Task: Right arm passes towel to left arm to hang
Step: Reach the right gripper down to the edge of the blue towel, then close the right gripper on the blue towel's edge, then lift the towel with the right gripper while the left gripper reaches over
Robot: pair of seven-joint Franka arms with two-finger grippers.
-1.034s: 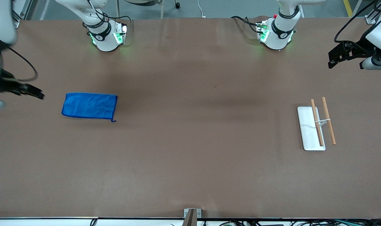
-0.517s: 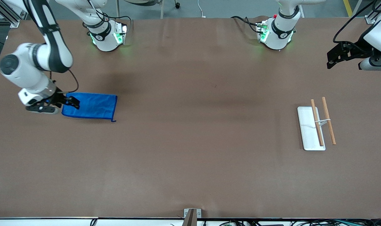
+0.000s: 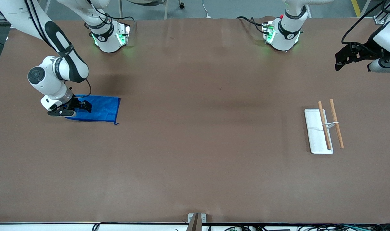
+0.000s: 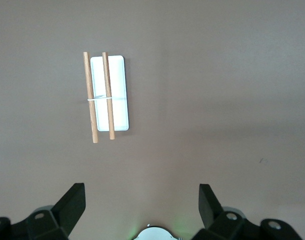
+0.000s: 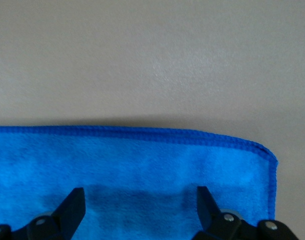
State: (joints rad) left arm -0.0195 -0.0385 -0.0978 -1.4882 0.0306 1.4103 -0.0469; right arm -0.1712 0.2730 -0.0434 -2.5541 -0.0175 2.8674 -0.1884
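blue microfibre fills the lower half of the right wrist view, where the right gripper (image 5: 137,212) hangs with its two black fingers (image 5: 67,210) spread wide apart just above the towel (image 5: 142,170), gripping nothing. in the front view the right gripper (image 3: 81,107) sits at the middle left of the frame, low over the towel's (image 3: 100,109) end toward the right arm's end of the table; the cloth lies flat on the brown table (image 3: 195,160), its stitched hem showing along one edge and a small tag poking from the corner nearest the front camera. the right arm's white links rise from there to the upper left of the frame.

the left gripper (image 3: 342,59) waits at the upper right edge of the frame — jaws parted and empty, as the left wrist view shows with its fingers (image 4: 70,207) set well apart. under it, at the right of the frame, stands a white-based rack (image 3: 315,131) with two wooden rails (image 3: 336,123), well apart from the towel.
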